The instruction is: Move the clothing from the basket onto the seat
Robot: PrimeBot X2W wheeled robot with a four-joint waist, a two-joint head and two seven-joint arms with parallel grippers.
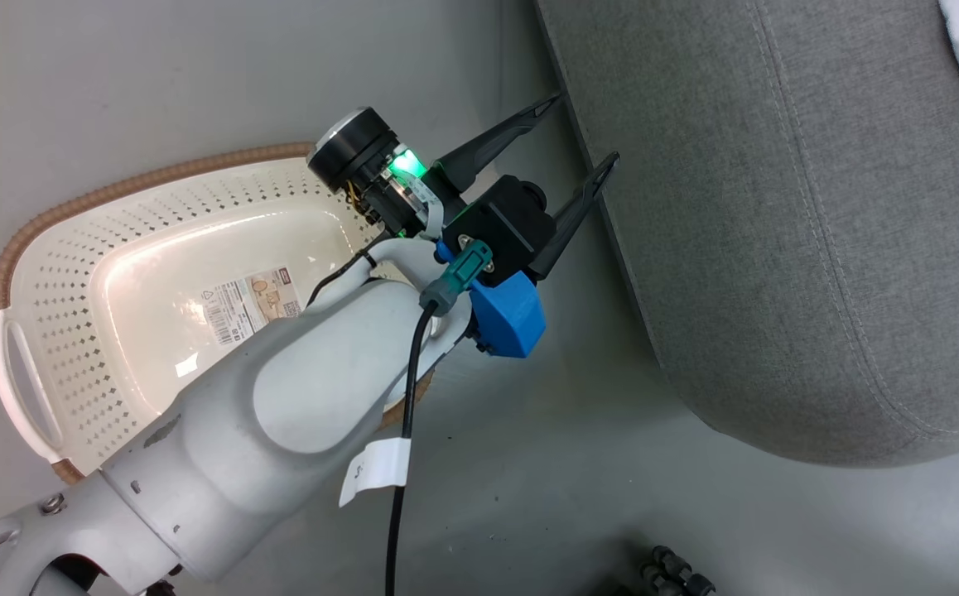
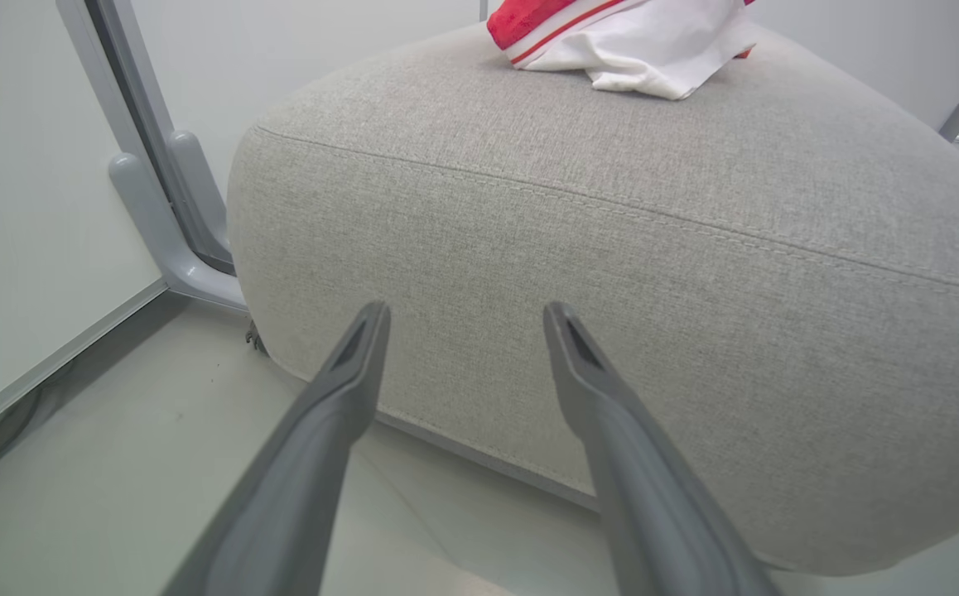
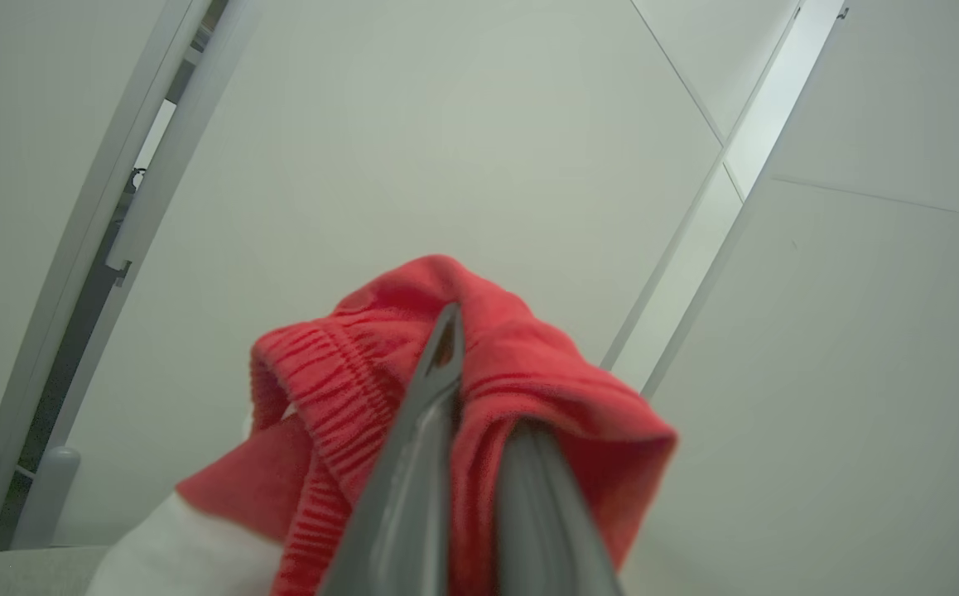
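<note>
Clothing [image 3: 347, 389]: one red piece clamped in my right gripper [image 3: 488, 372], which I judge to be just over the seat [image 2: 612, 273], the other piece [image 2: 628, 50] lying atop the seat; my left gripper [image 2: 467, 310], fingers [image 2: 347, 389] apart and empty, faces the seat's side.

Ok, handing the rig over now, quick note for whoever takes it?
Left gripper: open, empty, beside the seat edge.
Right gripper: shut on the red garment, not yet released.
Basket: empty.
Other garment: lying on the seat.
Done: basket cleared, one garment placed.
To do: set the held garment on the seat and let go.
</note>
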